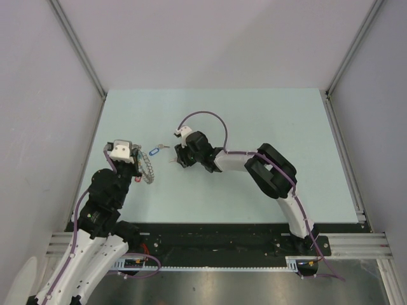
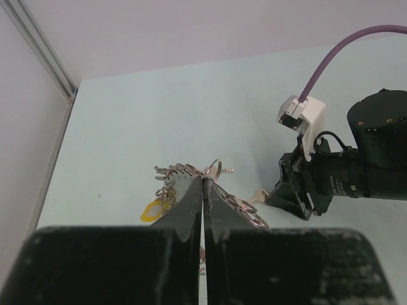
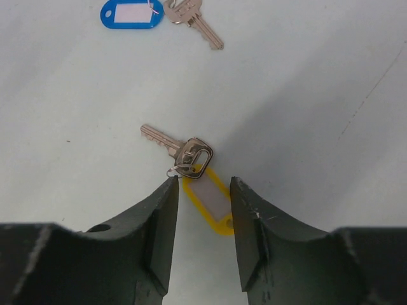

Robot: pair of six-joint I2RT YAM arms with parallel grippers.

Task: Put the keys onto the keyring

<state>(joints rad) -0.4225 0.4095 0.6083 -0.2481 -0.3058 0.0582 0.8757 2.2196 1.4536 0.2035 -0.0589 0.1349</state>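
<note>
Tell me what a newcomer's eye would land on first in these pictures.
In the right wrist view, the right gripper stands open over a yellow-tagged key lying on the table, its tag between the jaws. A blue-tagged key lies farther off, at the top edge of that view. On the left side of the table, the left gripper is shut on the keyring, with its metal loops fanning out on both sides of the jaws.

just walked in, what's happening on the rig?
The left gripper has its jaws shut on the keyring. The right gripper is down over the yellow-tagged key, jaws open either side of the tag, not yet gripping. The blue-tagged key lies loose on the table nearby. Neither key is on the ring.
</note>
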